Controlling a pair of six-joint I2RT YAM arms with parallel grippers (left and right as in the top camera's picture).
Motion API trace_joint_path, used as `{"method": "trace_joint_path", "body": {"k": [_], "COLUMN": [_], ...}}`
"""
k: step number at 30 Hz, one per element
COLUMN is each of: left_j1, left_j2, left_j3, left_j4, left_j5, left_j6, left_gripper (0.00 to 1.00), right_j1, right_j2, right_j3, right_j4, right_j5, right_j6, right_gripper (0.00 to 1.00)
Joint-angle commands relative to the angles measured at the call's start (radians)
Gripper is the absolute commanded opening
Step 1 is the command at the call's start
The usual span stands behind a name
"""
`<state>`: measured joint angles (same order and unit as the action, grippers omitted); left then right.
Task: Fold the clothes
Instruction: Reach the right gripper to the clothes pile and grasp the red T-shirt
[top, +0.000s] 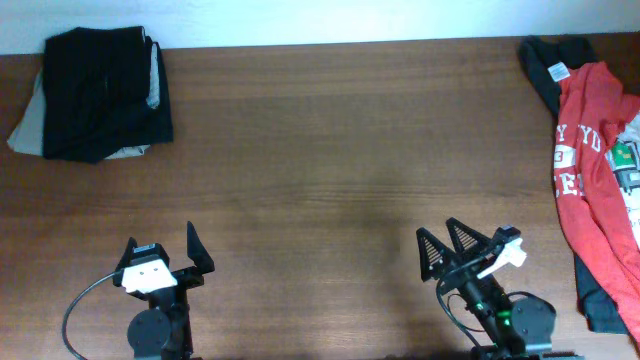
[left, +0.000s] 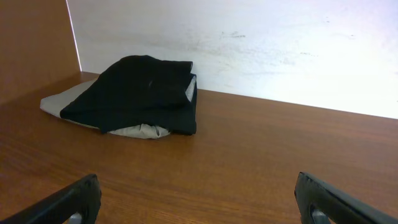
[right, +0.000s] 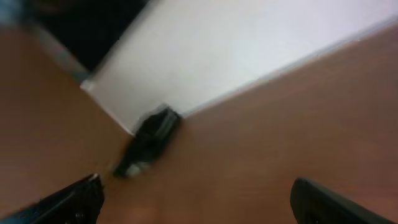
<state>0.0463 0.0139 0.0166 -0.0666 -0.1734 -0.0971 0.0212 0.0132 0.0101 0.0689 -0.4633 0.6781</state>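
Both arms sit at the near edge of the table (top: 330, 150), nothing in either one. L gripper (top: 162, 245) is near left, jaws spread as wide as they go, empty, and its wrist view shows the two fingers (left: 74, 202) apart over bare wood. R gripper (top: 447, 240) is near right, jaws also wide apart and empty. Its own view is too blurred to make out much beyond wood and a pale wall. The red T-shirt (top: 595, 210) lies at the far-right edge, rumpled and unfolded, white lettering showing. It's draped over a dark grey garment (top: 545, 60) that sticks out at the far end, w/ a white garment (top: 632, 215) touching its right side. Well apart, in the far-left corner, a black garment (top: 105, 95) lies folded on top of a beige garment (top: 25, 130), close to the wall.
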Motion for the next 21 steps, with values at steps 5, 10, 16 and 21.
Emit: {"method": "trace_joint_path", "body": {"k": [5, 10, 16, 21], "left_j1": [0.004, 0.004, 0.004, 0.004], "left_j2": [-0.007, -0.007, -0.007, -0.007], "left_j3": [-0.008, -0.008, -0.008, -0.008], "left_j4": [0.002, 0.002, 0.002, 0.002], "left_j5": [-0.007, -0.007, -0.007, -0.007], "left_j6": [0.016, 0.016, 0.016, 0.016], "left_gripper": [0.99, 0.99, 0.99, 0.99], "right_j1": [0.005, 0.005, -0.005, -0.117], "right_j2": [0.027, 0.24, 0.674, 1.053], "right_j3": [0.103, 0.33, 0.719, 1.027], "right_j4": [0.124, 0.01, -0.179, -0.321], "right_j5": [0.068, 0.256, 0.589, 0.674], "right_j6": [-0.087, -0.323, -0.511, -0.605], "right_gripper": [0.99, 0.99, 0.99, 0.99]}}
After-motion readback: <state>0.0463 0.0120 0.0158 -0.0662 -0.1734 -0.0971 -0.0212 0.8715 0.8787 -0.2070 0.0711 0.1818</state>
